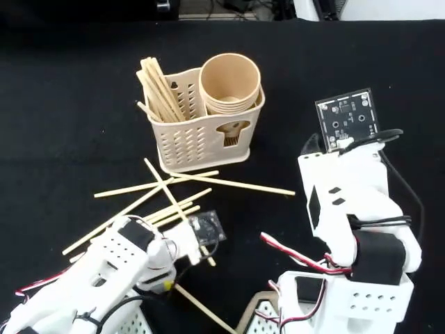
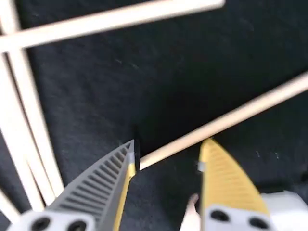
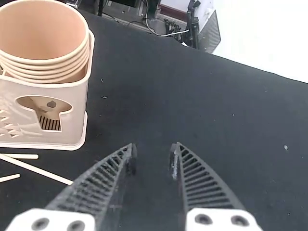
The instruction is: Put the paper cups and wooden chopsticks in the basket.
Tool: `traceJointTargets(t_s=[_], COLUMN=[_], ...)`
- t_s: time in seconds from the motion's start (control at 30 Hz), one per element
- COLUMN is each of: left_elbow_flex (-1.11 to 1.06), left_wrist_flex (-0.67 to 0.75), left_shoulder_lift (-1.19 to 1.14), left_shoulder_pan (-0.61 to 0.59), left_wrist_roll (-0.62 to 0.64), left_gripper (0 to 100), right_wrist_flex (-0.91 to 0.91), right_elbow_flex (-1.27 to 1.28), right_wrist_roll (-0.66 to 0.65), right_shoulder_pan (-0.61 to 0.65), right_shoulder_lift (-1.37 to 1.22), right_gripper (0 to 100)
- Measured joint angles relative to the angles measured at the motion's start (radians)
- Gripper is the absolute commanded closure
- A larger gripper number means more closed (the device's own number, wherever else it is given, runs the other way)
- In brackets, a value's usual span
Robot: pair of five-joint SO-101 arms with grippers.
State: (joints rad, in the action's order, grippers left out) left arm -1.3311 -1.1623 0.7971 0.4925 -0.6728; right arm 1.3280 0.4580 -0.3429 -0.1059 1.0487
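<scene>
The paper cups (image 1: 229, 80) are already being held as one stack in the basket (image 1: 201, 142), in the compartment nearer the right arm. A bundle of chopsticks (image 1: 158, 90) is standing in the other compartment. The step in hand, as it is judged, is the picking of the loose chopsticks (image 1: 139, 186), which are lying crossed on the table (image 1: 69, 104) just in front of the basket.

The left gripper (image 2: 168, 144) is being held low over them with its jaws apart. One chopstick (image 2: 231, 115) is being straddled by them and is not yet clamped. The right gripper (image 3: 153, 154) is being held above the bare table beside the basket, with its jaws a little apart and nothing between them.

For the next move, it seems, the left jaws are to be closed on that one stick only, since other sticks are lying near. After that it is to be lifted and turned upright over the chopstick compartment.
</scene>
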Motion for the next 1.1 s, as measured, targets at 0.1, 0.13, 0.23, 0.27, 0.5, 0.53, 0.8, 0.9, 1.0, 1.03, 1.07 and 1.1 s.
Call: traceJointTargets(t_s=[0.1, 0.13, 0.23, 0.27, 0.5, 0.53, 0.8, 0.9, 1.0, 1.03, 1.07, 1.1], left_elbow_flex=[0.002, 0.002, 0.002, 0.002, 0.034, 0.054, 0.224, 0.226, 0.173, 0.149, 0.127, 0.11], left_wrist_flex=[-0.028, -0.029, -0.029, -0.029, -0.081, -0.109, -0.299, -0.299, -0.235, -0.209, -0.186, -0.163], left_shoulder_lift=[0.0, 0.0, 0.0, 0.0, 0.0, 0.0, 0.0, -0.002, -0.003, -0.003, -0.003, -0.003], left_shoulder_pan=[0.002, 0.002, 0.002, 0.002, 0.002, 0.002, 0.002, 0.002, 0.002, 0.002, 0.0, 0.0], left_wrist_roll=[-0.058, -0.081, -0.124, -0.127, -0.133, -0.133, -0.133, -0.133, -0.133, -0.133, -0.133, -0.133], left_gripper=[89, 89, 89, 89, 89, 89, 89, 87, 78, 75, 73, 73], right_wrist_flex=[0.0, 0.0, 0.0, 0.0, 0.0, 0.0, -0.041, -0.048, -0.048, -0.048, -0.048, -0.048], right_elbow_flex=[0.0, 0.0, 0.0, 0.0, 0.005, 0.014, 0.104, 0.107, 0.107, 0.107, 0.107, 0.107], right_wrist_roll=[0.0, 0.0, 0.0, 0.0, 0.0, 0.0, 0.0, 0.0, 0.0, 0.0, 0.0, 0.0], right_shoulder_pan=[0.0, 0.0, 0.0, 0.0, 0.0, 0.0, -0.002, -0.002, 0.0, 0.0, 0.0, 0.0], right_shoulder_lift=[0.0, 0.0, 0.0, 0.0, 0.0, 0.0, 0.0, 0.0, 0.0, 0.0, 0.0, 0.0], right_gripper=[86.1, 86.1, 86.1, 86.1, 86.1, 86.1, 86.1, 86.1, 86.1, 86.1, 86.1, 86.1])
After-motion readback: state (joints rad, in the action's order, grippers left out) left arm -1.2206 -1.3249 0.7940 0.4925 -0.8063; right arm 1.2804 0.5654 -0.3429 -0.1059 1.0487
